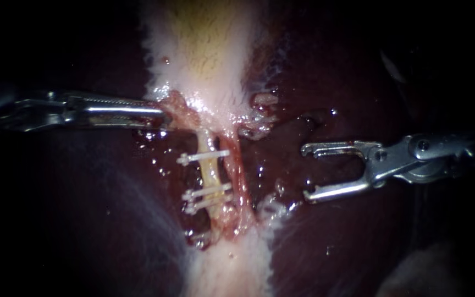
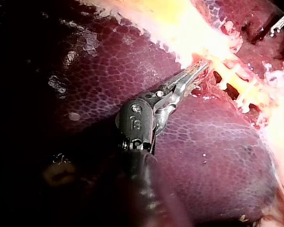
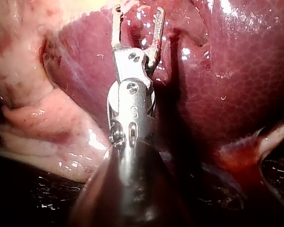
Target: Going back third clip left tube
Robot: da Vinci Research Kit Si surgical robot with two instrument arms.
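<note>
Liver (image 1: 358, 236): dark maroon, wet, mottled surface, fills both sides of endoscope view. Pale tissue band (image 1: 210, 71) runs top to bottom across it, edges frayed. Yellowish patch (image 1: 204, 33) within band near top. Pink frayed tags (image 1: 259, 118) at band's right edge. Right wrist view: pale pink fold (image 3: 42, 118) beside liver.

The clipped tube (image 1: 211, 175) lies in the middle. The left instrument (image 1: 161, 118) holds tissue (image 1: 181, 109) above it; the right instrument (image 1: 305, 173) sits apart, right.
</note>
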